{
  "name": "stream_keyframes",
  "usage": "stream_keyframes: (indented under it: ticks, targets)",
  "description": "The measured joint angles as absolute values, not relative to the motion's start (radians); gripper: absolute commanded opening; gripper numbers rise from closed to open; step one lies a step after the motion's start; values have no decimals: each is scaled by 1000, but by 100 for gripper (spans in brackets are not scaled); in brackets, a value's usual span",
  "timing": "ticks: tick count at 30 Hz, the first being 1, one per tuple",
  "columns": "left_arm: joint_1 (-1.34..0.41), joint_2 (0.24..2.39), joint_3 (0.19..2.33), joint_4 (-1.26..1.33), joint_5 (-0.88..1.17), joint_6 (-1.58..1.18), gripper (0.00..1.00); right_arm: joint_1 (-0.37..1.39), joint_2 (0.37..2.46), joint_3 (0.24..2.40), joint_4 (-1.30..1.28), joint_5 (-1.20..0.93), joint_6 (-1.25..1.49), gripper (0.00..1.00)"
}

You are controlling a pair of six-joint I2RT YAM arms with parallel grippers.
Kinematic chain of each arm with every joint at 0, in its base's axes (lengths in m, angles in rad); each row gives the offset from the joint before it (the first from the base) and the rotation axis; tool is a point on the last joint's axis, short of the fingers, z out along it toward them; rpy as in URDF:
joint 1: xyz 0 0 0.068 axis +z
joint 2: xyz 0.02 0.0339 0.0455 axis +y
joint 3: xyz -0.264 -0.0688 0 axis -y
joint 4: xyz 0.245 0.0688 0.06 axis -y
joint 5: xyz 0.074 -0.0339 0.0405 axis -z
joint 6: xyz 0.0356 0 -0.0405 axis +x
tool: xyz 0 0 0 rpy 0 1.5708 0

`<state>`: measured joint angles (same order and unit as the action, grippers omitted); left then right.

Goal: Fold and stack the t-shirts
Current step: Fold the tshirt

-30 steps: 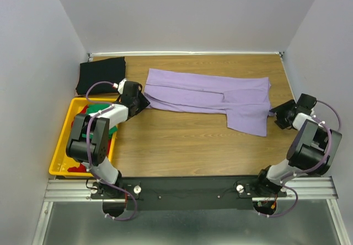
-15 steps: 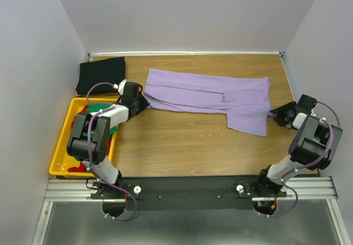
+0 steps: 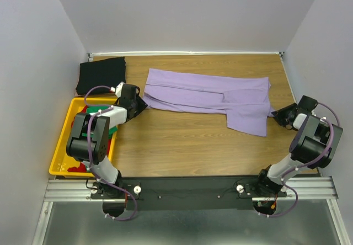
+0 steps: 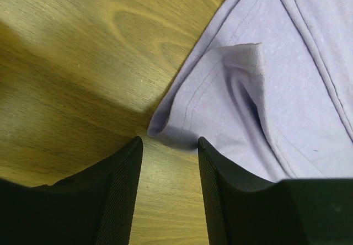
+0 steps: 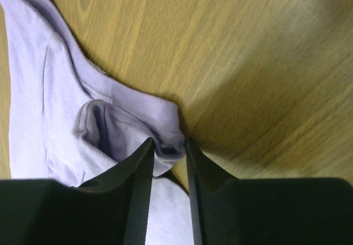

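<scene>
Now the large, soft lavender-purple t-shirt [image 3: 207, 96] lies spread lengthwise across the far half of the wooden table [image 3: 182, 145]. It is already doubled over along its length, with one flap hanging toward the near edge on the right.

At its right end, the right gripper [image 5: 167, 141] has narrowed over the last second. Its two black fingers now pinch a small bunched fold of the hem between them. At the left end, the left gripper [image 4: 168, 143] has barely moved. Its jaws stand apart with the shirt's rounded corner just beyond their tips, nothing held.

So one end looks secured and the other not yet. The next fold probably waits on the left side taking hold.

In the far left corner rests a folded black t-shirt [image 3: 101, 74]. Along the left edge stands a yellow plastic crate [image 3: 60, 165], holding a green t-shirt [image 3: 98, 110] and a red t-shirt [image 3: 83, 168], both still crumpled.
</scene>
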<state>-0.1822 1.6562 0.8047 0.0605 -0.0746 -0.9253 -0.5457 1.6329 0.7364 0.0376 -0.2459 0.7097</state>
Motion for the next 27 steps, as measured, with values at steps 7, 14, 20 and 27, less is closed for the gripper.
stream_keyframes:
  ticks: [7, 14, 20, 27]
  targets:
    - [-182, 1661, 809, 59, -75, -925, 48, -545, 1634, 733, 39, -246, 709, 24]
    - [-182, 1687, 836, 46, -75, -918, 24, -545, 1638, 733, 36, -245, 707, 10]
    - [-181, 1708, 855, 27, -74, -900, 0, -547, 1638, 733, 35, -245, 705, 1]
    - [-173, 1712, 898, -43, -91, -872, 0, -567, 1638, 743, 7, -244, 688, 1]
